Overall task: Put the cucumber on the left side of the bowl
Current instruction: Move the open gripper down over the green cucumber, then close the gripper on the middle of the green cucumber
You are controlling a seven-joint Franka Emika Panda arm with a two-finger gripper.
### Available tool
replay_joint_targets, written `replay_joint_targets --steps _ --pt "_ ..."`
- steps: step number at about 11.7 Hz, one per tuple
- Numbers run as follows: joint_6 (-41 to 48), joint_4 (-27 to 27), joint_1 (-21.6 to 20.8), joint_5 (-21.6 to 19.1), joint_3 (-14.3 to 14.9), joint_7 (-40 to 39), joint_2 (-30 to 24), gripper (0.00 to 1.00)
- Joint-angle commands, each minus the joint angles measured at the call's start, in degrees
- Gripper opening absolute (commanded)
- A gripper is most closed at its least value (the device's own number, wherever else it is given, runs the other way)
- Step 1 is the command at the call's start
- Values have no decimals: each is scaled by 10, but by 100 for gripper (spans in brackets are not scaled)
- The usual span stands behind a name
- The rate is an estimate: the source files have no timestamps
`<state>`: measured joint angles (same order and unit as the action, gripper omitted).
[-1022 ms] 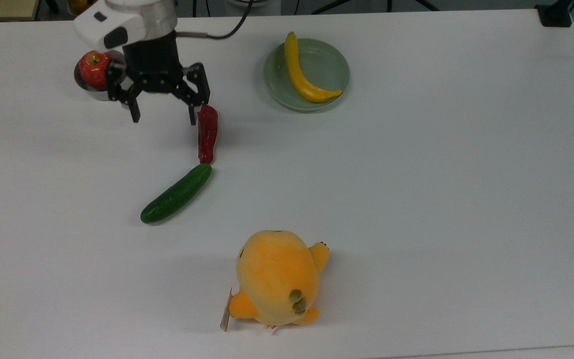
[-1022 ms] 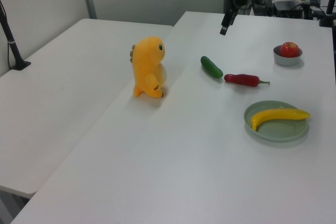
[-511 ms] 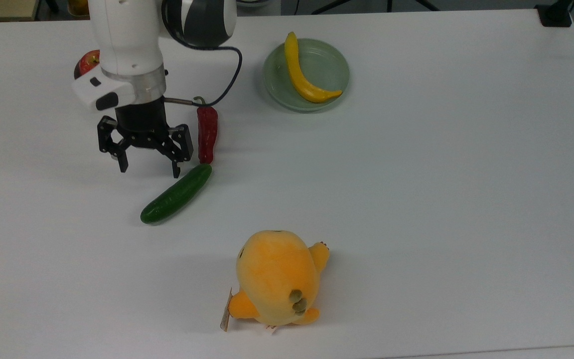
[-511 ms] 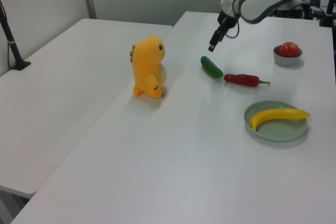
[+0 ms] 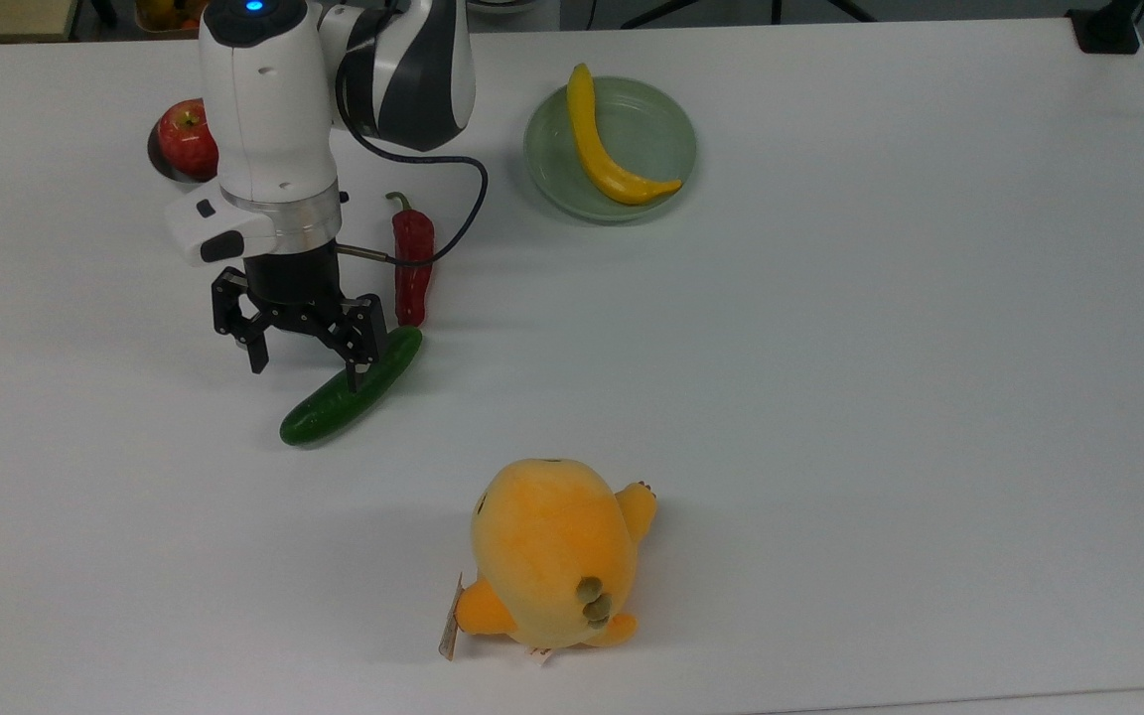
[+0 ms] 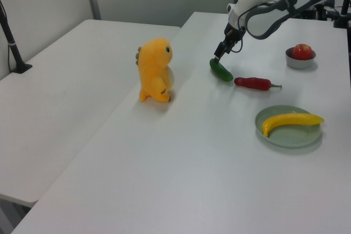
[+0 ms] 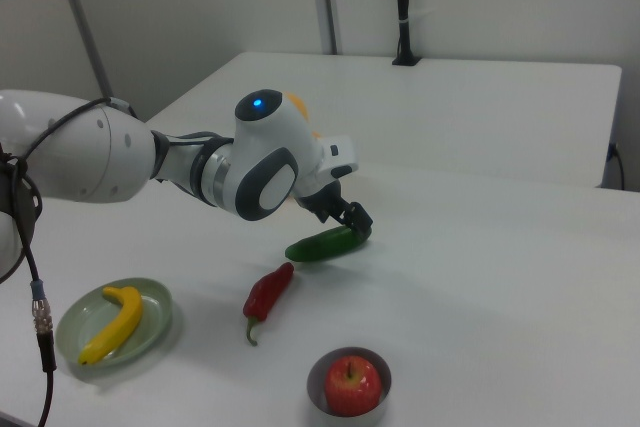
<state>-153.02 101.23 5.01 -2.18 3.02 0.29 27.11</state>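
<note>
White counter (image 5: 880, 397) carries everything. Cucumber (image 5: 334, 405) lies flat mid-counter, upper tip just short of red chili (image 5: 412, 260). Hand (image 5: 306, 367) spread wide, empty, hovers above cucumber's upper half, one fingertip (image 5: 354, 377) overlapping it in top view; contact unclear. Small metal bowl (image 5: 161, 159) with apple (image 5: 186, 137) sits at cucumber's 11 o'clock in top view, well apart. Progress: approach stage; grasp, lift, carry, placement beside bowl all remain. Banana plate (image 5: 676, 149), orange plush (image 5: 552, 551) uninvolved.

White table (image 5: 880, 417) carries cucumber (image 5: 329, 405), chili (image 5: 412, 260), plush (image 5: 552, 551), plate (image 5: 666, 159), bowl (image 5: 163, 165).
</note>
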Motion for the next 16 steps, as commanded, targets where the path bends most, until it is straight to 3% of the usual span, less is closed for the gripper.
replay_joint_targets --steps 1,3,6,8,9,10,12,16 --pt "-9 -6 -5 15 1 71 12 100" --pt "-9 -4 -7 46 1 97 23 100" --pt "-9 -5 -9 63 -2 124 27 100" --pt "-7 -2 -11 82 -3 124 28 83" --pt "-5 -3 -11 92 -3 124 27 64" --pt "-4 -3 -11 96 -3 122 27 39" --pt "-3 -2 -11 108 -3 120 26 13" --pt "45 -2 -8 108 -4 125 -6 10"
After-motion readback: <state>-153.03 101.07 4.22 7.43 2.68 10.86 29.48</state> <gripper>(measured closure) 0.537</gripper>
